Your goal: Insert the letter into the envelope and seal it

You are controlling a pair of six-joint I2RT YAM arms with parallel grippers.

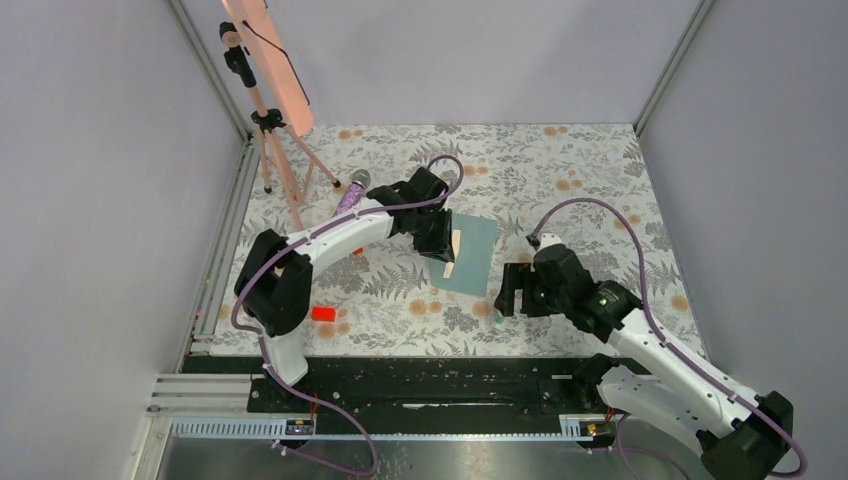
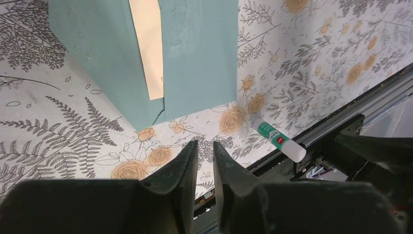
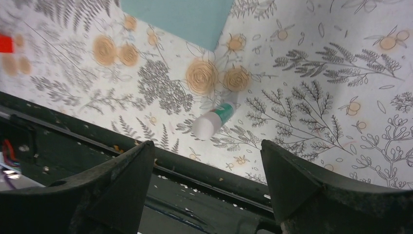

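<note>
floral table (image 2: 316,58), envelope (image 2: 195,58) just beyond left end effector (image 2: 205,145)

White links and black joint housings form the left arm (image 1: 335,235) and right arm (image 1: 665,352), each with a looping purple cable (image 1: 600,203). Left claw (image 2: 205,146) and right claw (image 3: 207,145) have black wedge fingers.

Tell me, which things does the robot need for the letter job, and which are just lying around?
For the job: the teal envelope, the tan letter partly tucked in it, probably the glue stick for sealing.
Just lying about: the red block, the tripod with its pink panel, the purple thing beside it.
</note>
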